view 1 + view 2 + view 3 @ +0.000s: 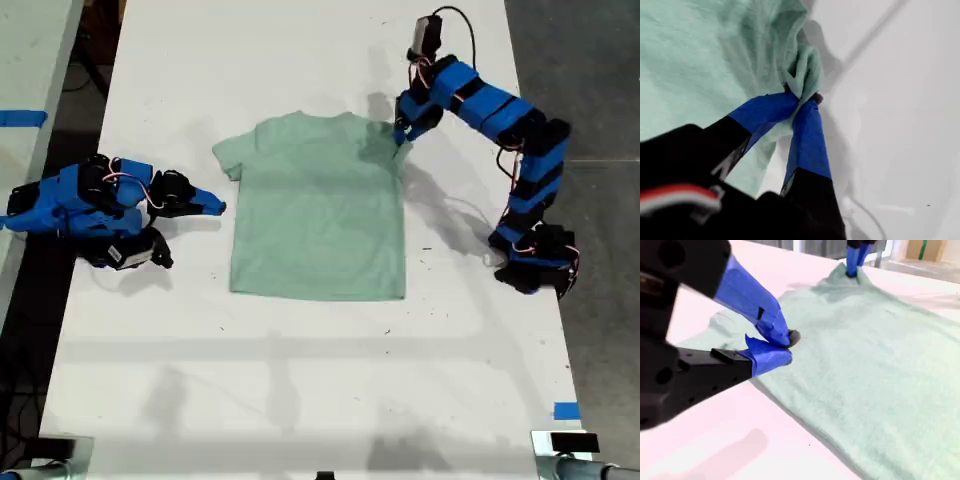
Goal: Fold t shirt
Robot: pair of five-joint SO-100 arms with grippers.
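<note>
The pale mint-green t shirt point(320, 215) lies flat on the white table, its neck toward the exterior view's top. My first gripper point(402, 130) is at the sleeve on the exterior view's right. It is shut on a bunched fold of the t shirt point(700, 55), which is pinched between the blue fingertips point(807, 125). My second gripper point(215, 207) rests low on the table just off the shirt's other sleeve, in the exterior view's left. Its jaws point(785, 347) are shut and hold nothing beside the t shirt point(880, 350). The first gripper point(854, 262) shows across the cloth.
The white table point(300, 380) extends well past the shirt toward the exterior view's bottom. A blue tape mark point(566, 410) sits near its edge on the exterior view's right. A second table with blue tape point(22, 118) stands at the exterior view's left, across a dark gap.
</note>
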